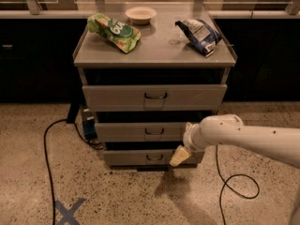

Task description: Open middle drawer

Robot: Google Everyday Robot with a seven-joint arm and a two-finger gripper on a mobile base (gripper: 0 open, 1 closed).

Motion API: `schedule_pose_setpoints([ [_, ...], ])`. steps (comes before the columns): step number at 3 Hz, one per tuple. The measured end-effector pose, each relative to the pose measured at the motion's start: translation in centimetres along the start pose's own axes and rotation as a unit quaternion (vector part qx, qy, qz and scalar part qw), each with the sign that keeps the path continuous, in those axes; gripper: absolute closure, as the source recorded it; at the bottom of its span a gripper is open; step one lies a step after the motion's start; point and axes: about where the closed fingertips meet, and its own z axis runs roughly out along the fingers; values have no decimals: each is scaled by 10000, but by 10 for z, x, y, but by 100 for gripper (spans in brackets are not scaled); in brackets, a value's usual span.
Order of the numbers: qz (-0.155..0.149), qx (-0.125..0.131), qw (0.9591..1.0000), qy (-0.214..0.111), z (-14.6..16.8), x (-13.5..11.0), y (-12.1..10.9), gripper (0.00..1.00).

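Where the gripper (179, 156) hangs: lower centre of the frame, at the end of the white arm (243, 137) that reaches in from the right edge; it points down and left, in front of the right part of the bottom drawer (131, 158)
Gripper state: open; it holds nothing that shows
Middle drawer (126, 131): centre of the frame, second of three grey fronts in the cabinet (79, 62); it sits under the taller top drawer (197, 97); a dark gap shows above its front; it looks shut or nearly so
Handle (154, 131): small dark wire loop at the middle of that front; up and to the left of the gripper, apart from it
Step in hand: judged to be the approach to the handle; no contact yet
Doing it well: raise the gripper to handle height and shift it left until centred on the loop; come in square to the front; take the wire itself; then pull straight out toward the lower edge of the frame, level, so the drawer does not bind
Risks: the lower handle (154, 157) is the nearer one, so the wrong drawer could be caught; a sharp tug could shake the cabinet top, where a green bag (114, 31), a bowl (140, 14) and a blue bag (199, 32) lie
Floor: one black cable (45, 149) at the left, a cable loop (239, 191) under the arm at lower right; neither seems to lie in the drawer's path
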Motion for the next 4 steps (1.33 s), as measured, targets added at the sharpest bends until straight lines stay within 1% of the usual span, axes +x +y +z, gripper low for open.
schedule_pose_setpoints([
  [1,258,110,9991,-317,37,-11,-26,0],
  [2,697,-60,9949,-725,66,-10,-47,0],
  [3,1031,-237,9871,-1201,81,-14,-80,0],
  [4,1014,-245,9877,-1162,84,-15,-78,0],
])
